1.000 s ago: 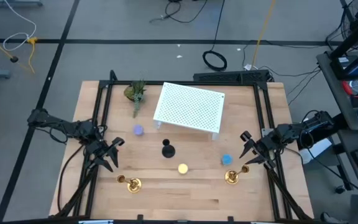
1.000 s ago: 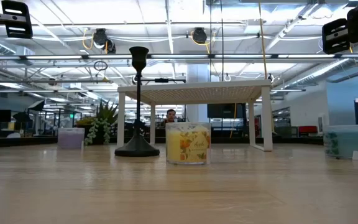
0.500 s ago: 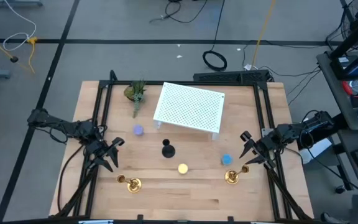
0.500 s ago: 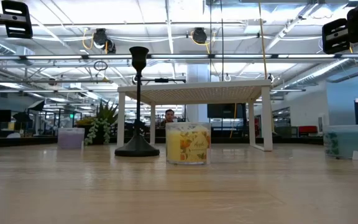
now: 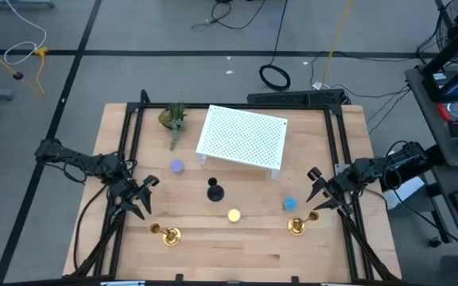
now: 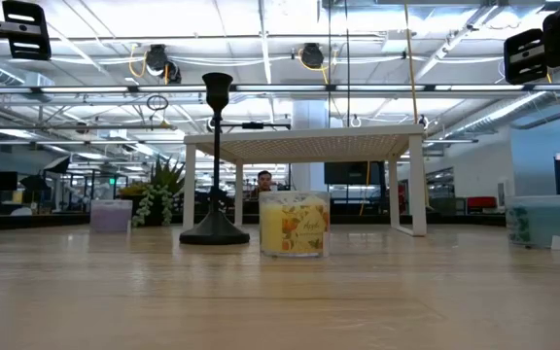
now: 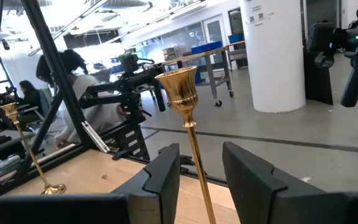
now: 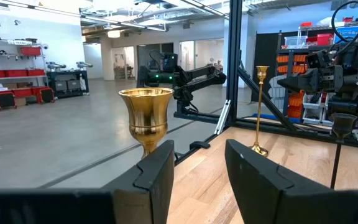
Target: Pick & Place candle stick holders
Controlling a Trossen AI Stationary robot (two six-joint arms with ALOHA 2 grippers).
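Two grippers, left (image 5: 144,196) and right (image 5: 315,193), hover spread apart and empty, each near a brass holder (image 5: 170,235), (image 5: 296,226) over the wooden table's (image 5: 237,258) sides. Black holder (image 5: 214,191) stands mid-table beside a yellow candle jar (image 5: 234,215), before the white stand (image 5: 242,137). Grey open workshop floor surrounds the table.

Bright overhead ceiling lights (image 6: 261,44), even illumination, soft shadows, sharp focus
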